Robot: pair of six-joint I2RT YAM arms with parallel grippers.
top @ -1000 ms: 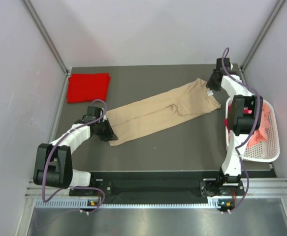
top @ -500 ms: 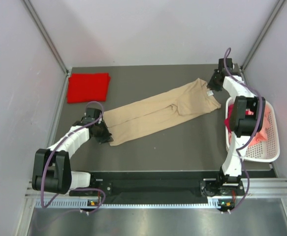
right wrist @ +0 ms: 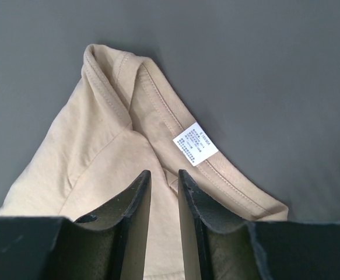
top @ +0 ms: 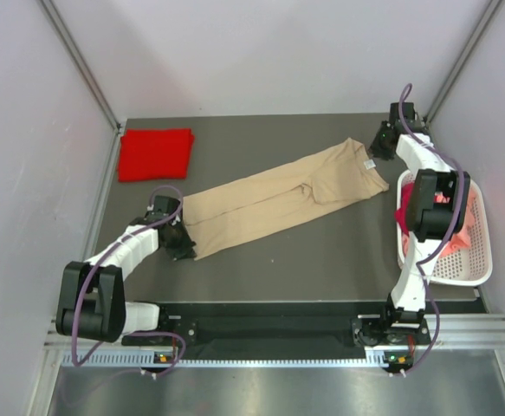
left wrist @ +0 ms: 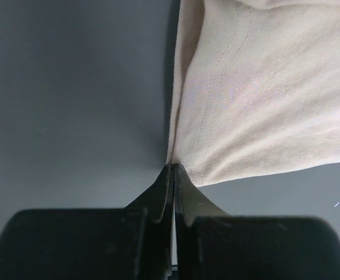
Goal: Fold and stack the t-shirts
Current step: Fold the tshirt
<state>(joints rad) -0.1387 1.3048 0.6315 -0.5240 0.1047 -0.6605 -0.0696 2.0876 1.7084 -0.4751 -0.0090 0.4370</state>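
A tan t-shirt (top: 282, 198) lies stretched out diagonally across the dark table, its collar end with a white label (right wrist: 196, 144) at the far right. My left gripper (top: 183, 247) is at the shirt's near-left end. In the left wrist view it (left wrist: 174, 168) is shut on the corner of the hem (left wrist: 184, 166). My right gripper (top: 380, 143) hovers at the collar end. In the right wrist view it (right wrist: 163, 173) stands narrowly open, with the flat tan cloth (right wrist: 100, 151) showing through the gap. A folded red t-shirt (top: 154, 153) lies at the far left.
A white slotted basket (top: 486, 251) stands at the right edge, with pink and red cloth (top: 464, 212) in it. Grey walls close in the table on the left, back and right. The right arm reaches into the far right corner.
My left gripper has shut on the tan shirt's corner and drawn slightly toward the near left. My right gripper has backed a little toward the far right corner; the collar end stayed put.
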